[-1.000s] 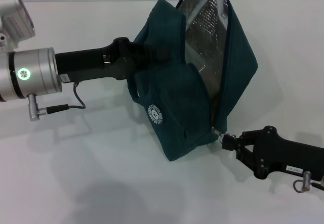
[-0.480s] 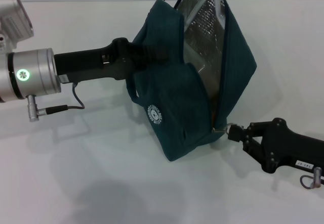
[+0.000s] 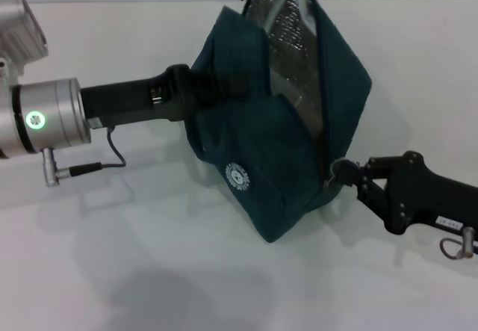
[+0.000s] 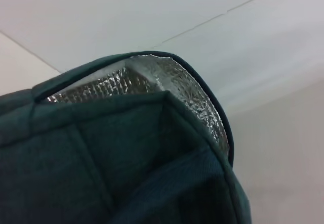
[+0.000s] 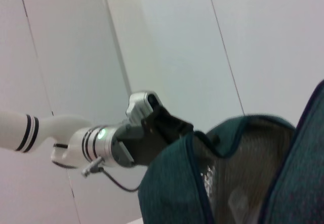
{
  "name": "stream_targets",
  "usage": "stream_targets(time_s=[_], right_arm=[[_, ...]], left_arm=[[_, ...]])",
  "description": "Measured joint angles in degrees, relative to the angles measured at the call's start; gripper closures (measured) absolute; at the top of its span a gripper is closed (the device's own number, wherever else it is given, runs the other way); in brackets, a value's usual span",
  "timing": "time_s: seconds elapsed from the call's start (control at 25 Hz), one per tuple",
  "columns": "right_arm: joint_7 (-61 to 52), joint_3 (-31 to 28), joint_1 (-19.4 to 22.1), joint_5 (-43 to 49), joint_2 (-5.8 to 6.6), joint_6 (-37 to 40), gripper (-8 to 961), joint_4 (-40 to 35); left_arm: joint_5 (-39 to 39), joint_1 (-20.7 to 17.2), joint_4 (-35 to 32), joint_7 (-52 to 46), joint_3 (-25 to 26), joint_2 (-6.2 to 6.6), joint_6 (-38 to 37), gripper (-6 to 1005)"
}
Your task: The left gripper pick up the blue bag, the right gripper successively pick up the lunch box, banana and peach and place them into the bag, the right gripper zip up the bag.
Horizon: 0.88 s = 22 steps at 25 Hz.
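The blue bag [image 3: 261,144] hangs tilted above the white table, its mouth gaping toward the back and showing silver foil lining [image 3: 295,39]. My left gripper [image 3: 213,84] reaches in from the left and is shut on the bag's upper fabric, its fingertips buried in the cloth. My right gripper [image 3: 342,172] sits at the bag's lower right corner, shut on the zip pull there. The left wrist view shows the bag [image 4: 126,158] and its lining [image 4: 192,92] close up. The right wrist view shows the bag [image 5: 172,183] with the left arm [image 5: 147,138] behind it. The lunch box, banana and peach are out of view.
The white table [image 3: 149,271] stretches under and around the bag, with a pale wall behind it. A thin cable [image 3: 112,155] loops under the left arm's silver section.
My right gripper has moved right and then up with the zip pull, along the bag's lower right edge. The bag has swung and tilted slightly; the left arm has stayed at the same height.
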State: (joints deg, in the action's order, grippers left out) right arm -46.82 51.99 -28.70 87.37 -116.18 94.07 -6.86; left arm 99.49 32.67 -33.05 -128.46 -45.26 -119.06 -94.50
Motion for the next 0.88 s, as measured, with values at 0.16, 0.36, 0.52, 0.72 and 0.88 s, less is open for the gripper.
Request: stream_targets(time_s=[0.16, 0.36, 0.52, 0.72, 0.88], right_arm=[[0.03, 0.15, -0.98, -0.08, 0.0, 0.19, 934, 0.25], [0.69, 0.13, -1.53, -0.76, 0.0, 0.73, 933, 0.28], [1.46, 0.14, -1.68, -1.98, 0.0, 2.36, 932, 0.28], [2.04, 0.36, -1.71, -4.1, 0.0, 3.42, 931, 0.26], [2.39, 0.23, -2.28, -5.99, -0.01, 3.86, 930, 0.79]], left_arm=[[-0.7, -1.27, 0.02, 2.35, 0.01, -0.35, 0.3, 952], [-2.57, -2.94, 0.36, 6.33, 0.0, -0.41, 0.35, 787], [-5.21, -3.96, 1.4, 9.23, 0.0, -0.4, 0.34, 701], [-6.63, -4.71, 1.45, 12.22, -0.05, -0.32, -0.24, 594], [-6.89, -4.83, 1.46, 15.96, -0.09, -0.3, -2.55, 414]])
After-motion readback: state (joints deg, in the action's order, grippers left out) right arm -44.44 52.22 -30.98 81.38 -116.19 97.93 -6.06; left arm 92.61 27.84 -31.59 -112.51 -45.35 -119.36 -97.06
